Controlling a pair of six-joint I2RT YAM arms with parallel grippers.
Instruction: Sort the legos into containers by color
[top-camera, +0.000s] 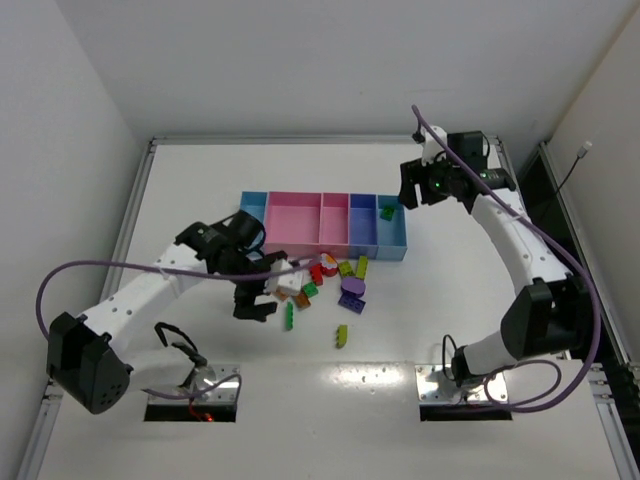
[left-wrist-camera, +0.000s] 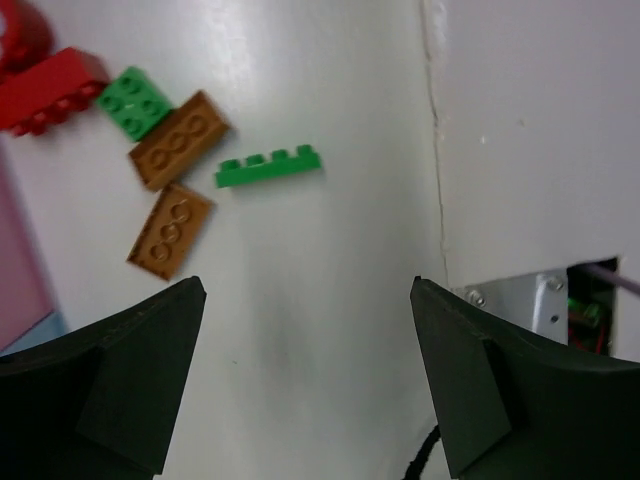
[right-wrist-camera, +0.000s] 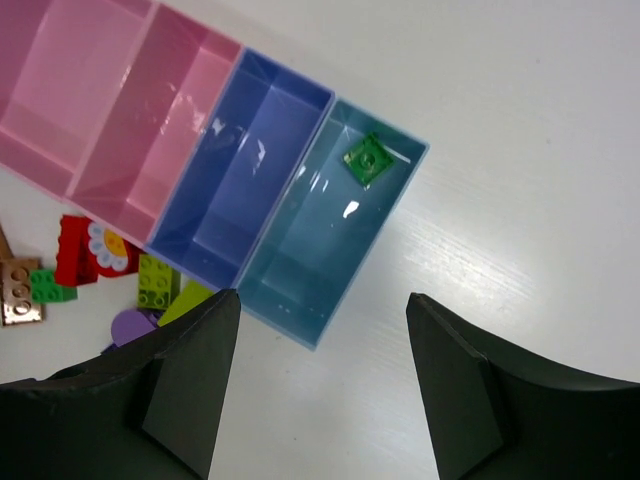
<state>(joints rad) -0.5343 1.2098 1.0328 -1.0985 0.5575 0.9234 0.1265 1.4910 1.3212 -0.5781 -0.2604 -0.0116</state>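
The containers (top-camera: 325, 222) stand in a row at mid-table: light blue ends, pink middle (right-wrist-camera: 100, 90), one blue-violet bin (right-wrist-camera: 250, 170). A green brick (right-wrist-camera: 367, 159) lies in the right light blue bin (right-wrist-camera: 310, 270). The other legos (top-camera: 325, 282) lie loose in front of the row: red (left-wrist-camera: 50, 90), two orange (left-wrist-camera: 180, 140), a green plate (left-wrist-camera: 268, 167), yellow-green (top-camera: 342, 335), purple (top-camera: 352, 293). My left gripper (left-wrist-camera: 308, 290) is open and empty over bare table, just near of the orange bricks. My right gripper (right-wrist-camera: 322, 300) is open and empty above the right bin's far end.
A seam in the tabletop (left-wrist-camera: 435, 150) runs in front of the green plate. Two cut-outs with metal plates and cables (top-camera: 195, 390) (top-camera: 470, 385) sit by the arm bases. White walls enclose the table on three sides.
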